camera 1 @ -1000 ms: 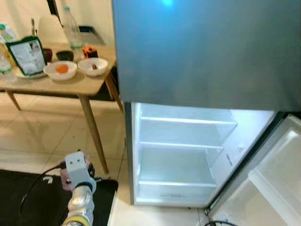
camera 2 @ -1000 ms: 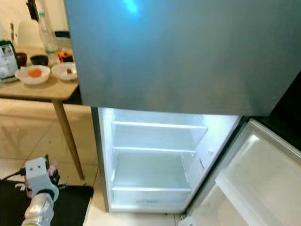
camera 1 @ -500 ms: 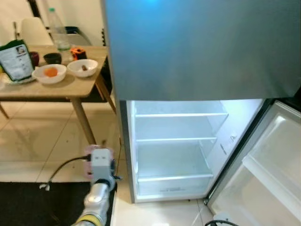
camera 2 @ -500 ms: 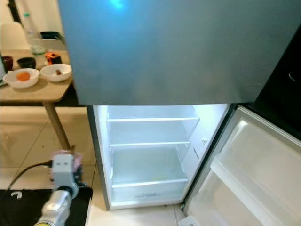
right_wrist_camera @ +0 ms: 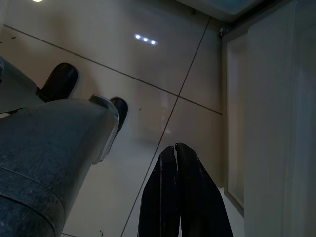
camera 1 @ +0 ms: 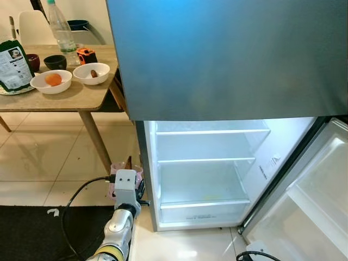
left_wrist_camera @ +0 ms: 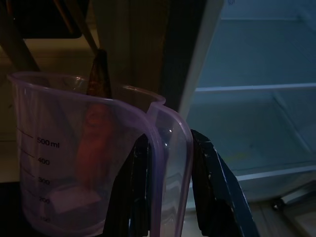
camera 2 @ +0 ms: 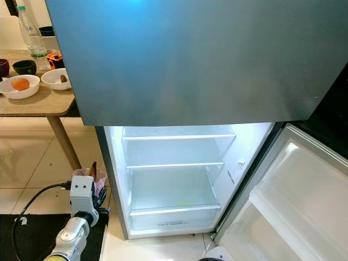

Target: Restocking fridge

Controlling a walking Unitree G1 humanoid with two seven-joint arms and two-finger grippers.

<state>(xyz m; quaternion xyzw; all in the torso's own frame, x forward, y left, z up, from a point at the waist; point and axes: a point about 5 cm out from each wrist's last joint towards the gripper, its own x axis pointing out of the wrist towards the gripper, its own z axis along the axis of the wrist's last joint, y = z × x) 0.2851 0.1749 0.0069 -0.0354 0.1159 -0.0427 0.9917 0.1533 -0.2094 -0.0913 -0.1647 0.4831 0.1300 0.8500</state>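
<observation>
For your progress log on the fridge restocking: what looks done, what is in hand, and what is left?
Done: the fridge door is open, its shelves lit and bare. In hand: the left gripper is shut on the handle of a measuring jug with something orange-red inside, beside the fridge. Left: placing it, then the bowls, bottle and bag on the table. The right gripper hangs idle.

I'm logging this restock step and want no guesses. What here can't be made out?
- Contents of the measuring jug held by the left gripper: left wrist view is dark; an orange stick-like thing, kind unclear.
- Small brown item in the white bowl: too small, left eye view.
- Fridge door shelves: cut off by the right edge, right eye view.
- Green bag label: too small, partly cut off.
</observation>
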